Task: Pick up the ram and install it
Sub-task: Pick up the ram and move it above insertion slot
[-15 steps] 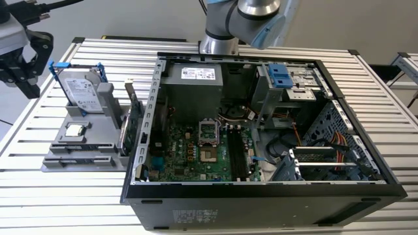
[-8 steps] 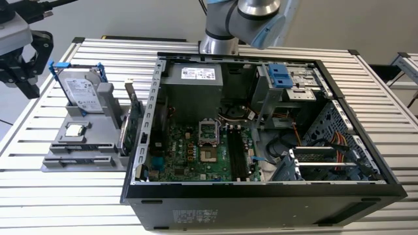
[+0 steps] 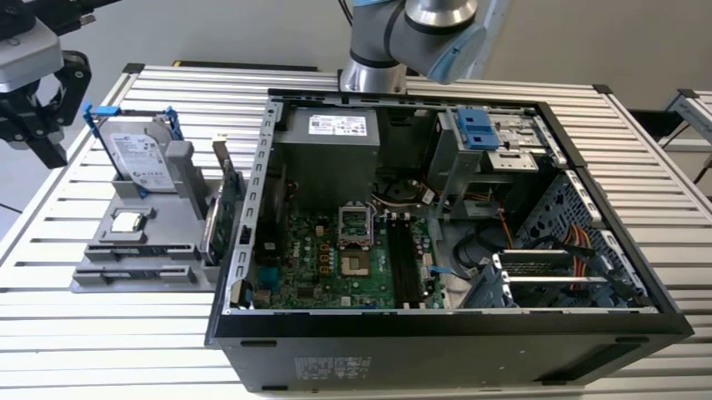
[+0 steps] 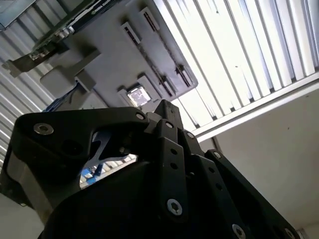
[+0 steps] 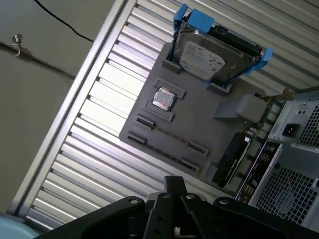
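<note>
The ram (image 5: 170,135) shows as a thin dark stick standing on edge in a slot of the grey holder (image 5: 209,132), below the square silver chip (image 5: 163,99). In the exterior view the holder (image 3: 167,279) lies at the exterior view's left of the open computer case (image 3: 445,208). My black gripper (image 3: 33,143) hangs high over the table's far left edge, well back from the holder, closed with nothing between its fingers. In the first wrist view the gripper (image 5: 174,191) sits apart from the ram.
A hard drive in a blue frame (image 3: 142,158) stands at the holder's back. A green card with a metal bracket (image 3: 226,208) stands between holder and case. The motherboard (image 3: 333,262) with long dark slots (image 3: 403,268) lies inside the case. The arm's base (image 3: 373,62) is behind it.
</note>
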Action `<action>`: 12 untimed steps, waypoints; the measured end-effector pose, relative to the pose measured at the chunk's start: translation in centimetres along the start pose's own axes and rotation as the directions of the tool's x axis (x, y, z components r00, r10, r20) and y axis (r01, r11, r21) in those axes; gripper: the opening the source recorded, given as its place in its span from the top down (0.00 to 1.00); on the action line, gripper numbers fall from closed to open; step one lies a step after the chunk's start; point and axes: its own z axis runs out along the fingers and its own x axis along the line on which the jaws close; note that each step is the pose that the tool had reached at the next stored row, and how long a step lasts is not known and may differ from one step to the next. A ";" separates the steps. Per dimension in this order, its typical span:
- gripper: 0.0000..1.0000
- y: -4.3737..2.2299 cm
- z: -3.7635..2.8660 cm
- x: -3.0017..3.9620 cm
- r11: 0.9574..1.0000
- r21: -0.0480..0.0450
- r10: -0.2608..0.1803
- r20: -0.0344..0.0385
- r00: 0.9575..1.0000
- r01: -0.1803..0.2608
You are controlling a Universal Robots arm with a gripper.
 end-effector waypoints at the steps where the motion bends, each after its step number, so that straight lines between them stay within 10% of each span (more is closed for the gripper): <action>1: 1.00 0.00 0.00 0.00 1.000 0.000 -0.008 0.000 1.000 0.008; 12: 1.00 0.00 0.00 0.00 0.993 -0.002 -0.114 -0.005 0.993 0.114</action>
